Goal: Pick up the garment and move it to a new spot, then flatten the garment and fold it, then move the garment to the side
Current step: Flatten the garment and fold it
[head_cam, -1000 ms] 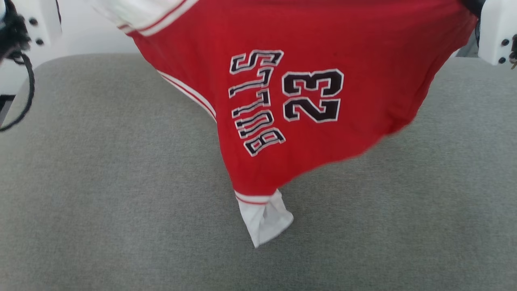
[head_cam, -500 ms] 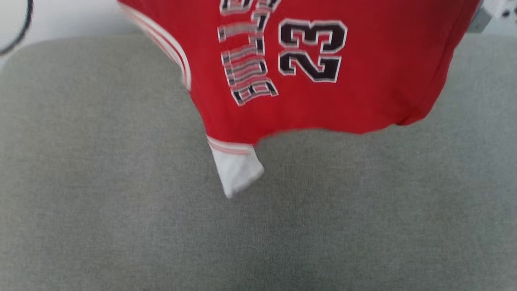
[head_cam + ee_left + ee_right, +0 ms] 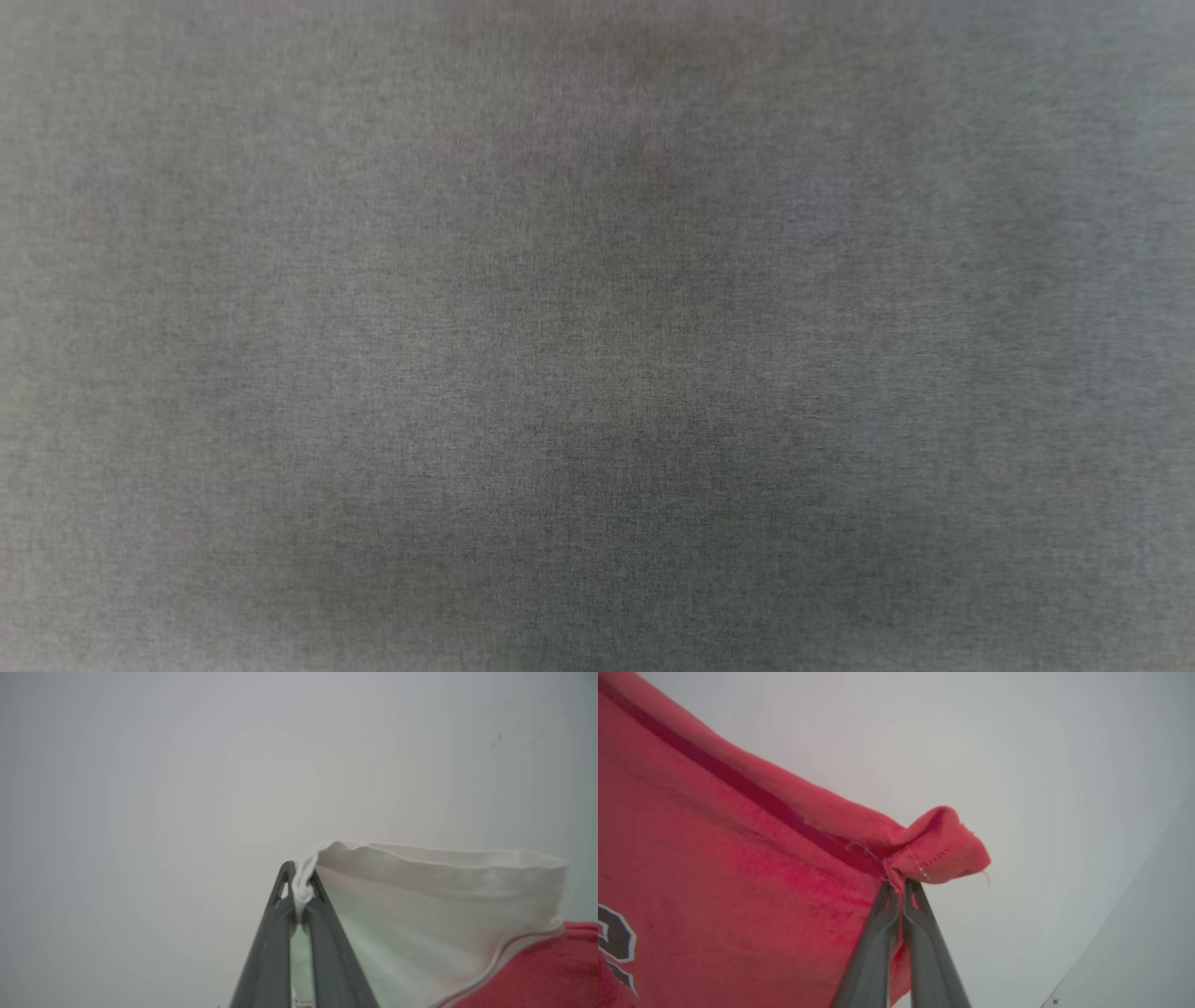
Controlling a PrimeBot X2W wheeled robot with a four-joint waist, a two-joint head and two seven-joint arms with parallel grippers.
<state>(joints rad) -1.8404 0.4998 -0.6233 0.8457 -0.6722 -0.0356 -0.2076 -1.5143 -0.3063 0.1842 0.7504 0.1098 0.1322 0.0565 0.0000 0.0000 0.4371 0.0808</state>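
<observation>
The garment (image 3: 738, 882) hangs held at two spots — the left fingers (image 3: 273, 938) pinch a bunched white edge beside its red cloth, the right fingers (image 3: 875, 938) pinch a folded red hem corner.

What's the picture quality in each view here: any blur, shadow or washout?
Head view: soft, low-contrast grey fabric, dim shadow low-centre. Left wrist view: garment fairly sharp, backdrop hazy. Right wrist view: red cloth grainy, hem crisp at the shut jaws.

Our left gripper (image 3: 299, 882) rises from its wrist view's bottom centre, fingers pinched tight on the garment (image 3: 556, 970); our right gripper (image 3: 900, 889) does likewise, bottom centre, clamped.
</observation>
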